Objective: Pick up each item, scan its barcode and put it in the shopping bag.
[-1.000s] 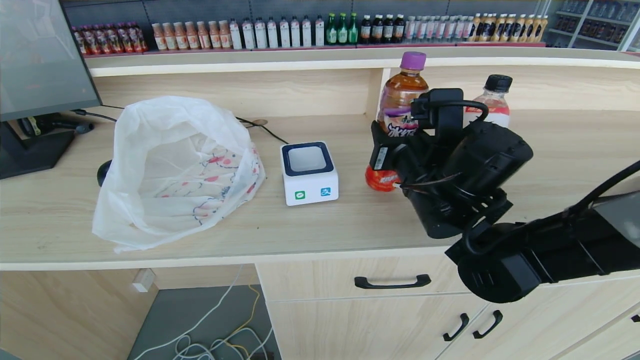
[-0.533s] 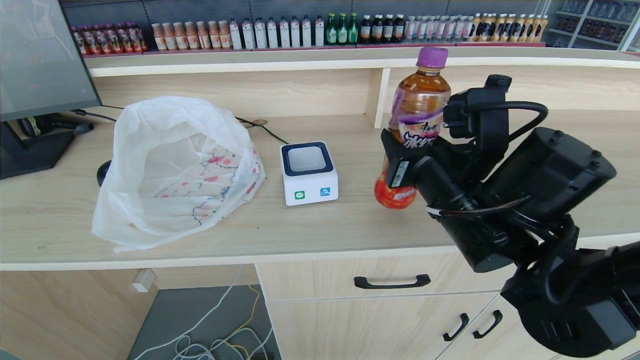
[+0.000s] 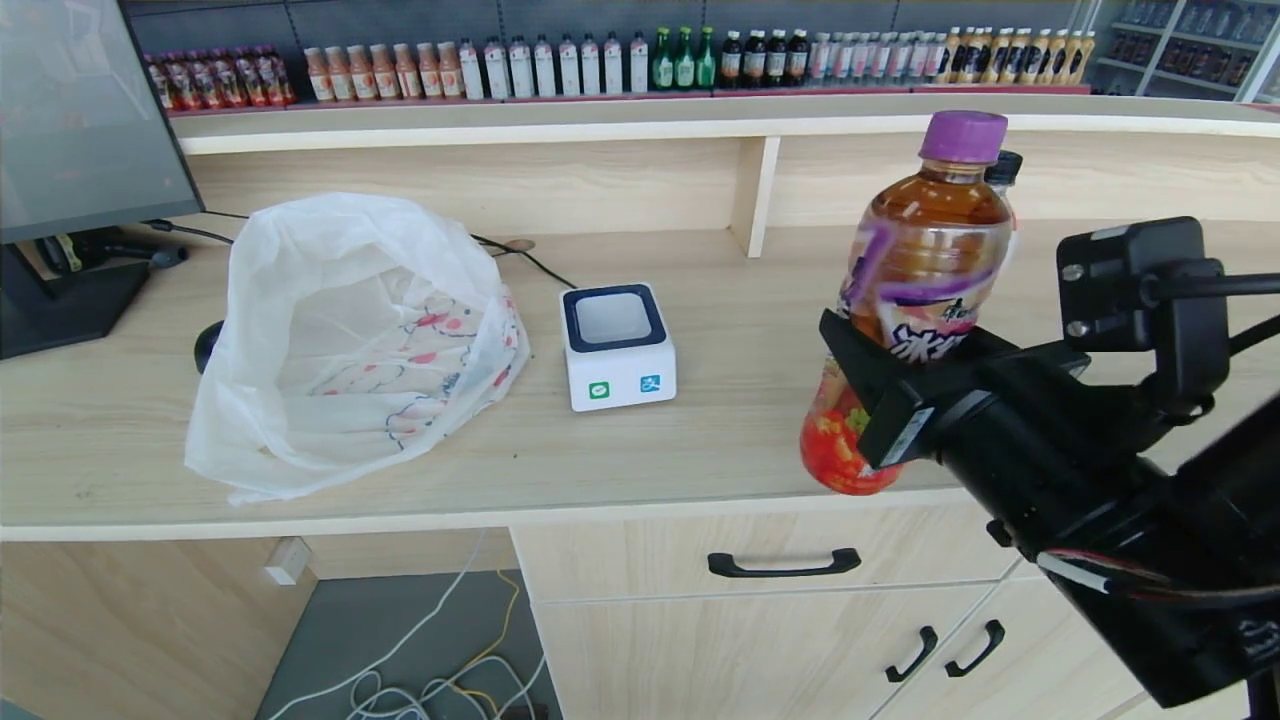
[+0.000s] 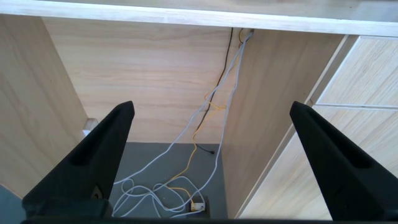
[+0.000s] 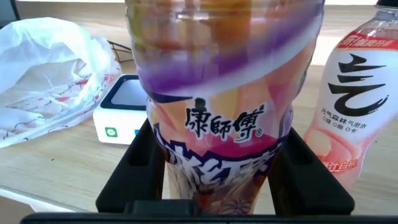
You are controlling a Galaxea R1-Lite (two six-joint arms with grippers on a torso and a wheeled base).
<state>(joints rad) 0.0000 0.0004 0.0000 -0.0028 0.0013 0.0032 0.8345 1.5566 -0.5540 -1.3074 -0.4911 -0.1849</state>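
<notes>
Here, at frame right, the right gripper [image 3: 872,395] clamps the bottle [image 3: 925,270] upright, apparently off the counter [image 3: 720,450]; the scanner [image 3: 618,345] sits to its left, centre frame.

Purple-cap bottle [image 3: 925,270]; white bag [image 3: 340,330] w/ red dots.

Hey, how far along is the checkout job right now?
Done: nothing clearly; whether the shopping bag holds anything, I cannot tell. In hand: the right pincer grips the purple-capped bottle roughly upright, off the counter, right of the scanner. Left: scan it, bag it, then the black-capped bottle.
</notes>
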